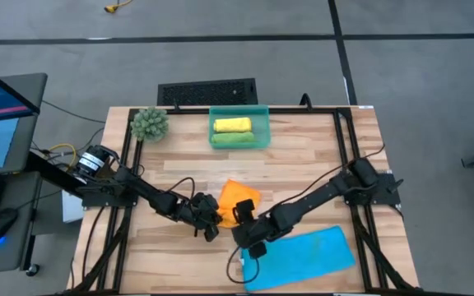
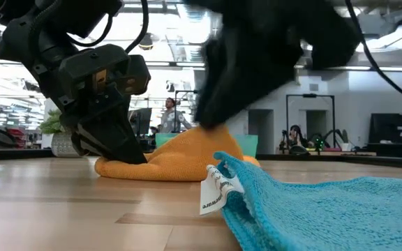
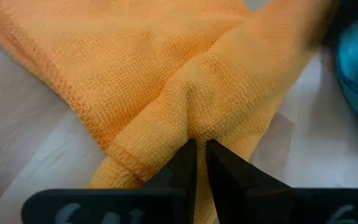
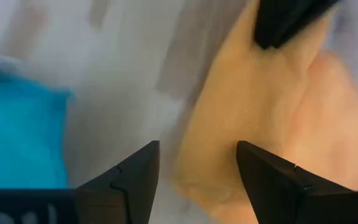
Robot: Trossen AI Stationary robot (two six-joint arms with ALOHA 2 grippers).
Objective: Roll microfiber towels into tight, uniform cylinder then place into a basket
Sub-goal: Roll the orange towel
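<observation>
Wide wooden tabletop (image 1: 303, 148) first, and the orange towel (image 1: 239, 197) sits at its middle, rumpled into a loose heap, nowhere near a cylinder yet. Everything here hangs off that towel. Just beside it on the near side, the blue towel (image 1: 303, 256) lies flat with its white tag (image 2: 215, 192) flipped up, crowding the rolling lane. Well beyond the orange towel at the far edge, the basket (image 1: 239, 109) already holds a yellow roll (image 1: 231, 124) and a green roll (image 1: 233, 139); the spiky plant ball (image 1: 150, 123) sits off to the basket's side, out of the way.

Now the arms. The left gripper (image 3: 197, 155) is down at the towel's edge, jaws pressed together, pinching a ridge of orange cloth. The right gripper (image 4: 197, 163) hovers just above the towel's opposite edge, jaws spread, holding nothing.

To roll well, I'd judge the cloth wants flattening and squaring first, then even tension from both sides. The snag: the grippers work close together, and the right one looks, as far as the blurred view allows, liable to catch the blue towel's corner.
</observation>
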